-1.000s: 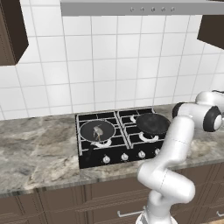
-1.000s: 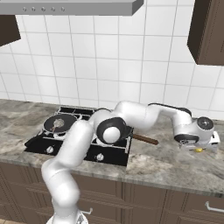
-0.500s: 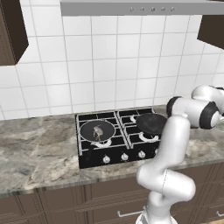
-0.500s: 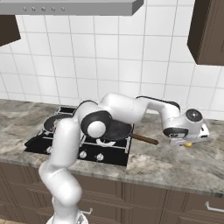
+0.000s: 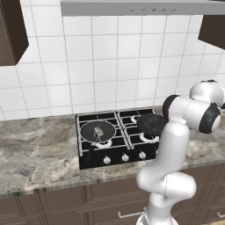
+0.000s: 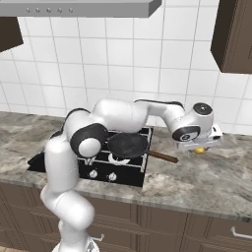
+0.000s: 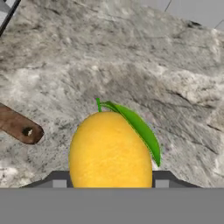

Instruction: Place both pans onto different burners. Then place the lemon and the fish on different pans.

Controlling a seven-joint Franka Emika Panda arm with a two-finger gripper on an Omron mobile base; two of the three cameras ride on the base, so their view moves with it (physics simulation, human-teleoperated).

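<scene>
Pincer (image 6: 201,147) parked right at the lemon (image 7: 110,151)

Lemon sits on the bench (image 6: 206,179) right of the stove; can't tell if the pincer's clamped on it. Both pans (image 5: 98,131) (image 5: 150,123) on burners, fish (image 5: 99,131) in the left one.

Smooth matt yellow lemon (image 7: 110,151), mottled grey stone counter (image 7: 131,61), brown wooden pan handle (image 7: 17,126).
</scene>
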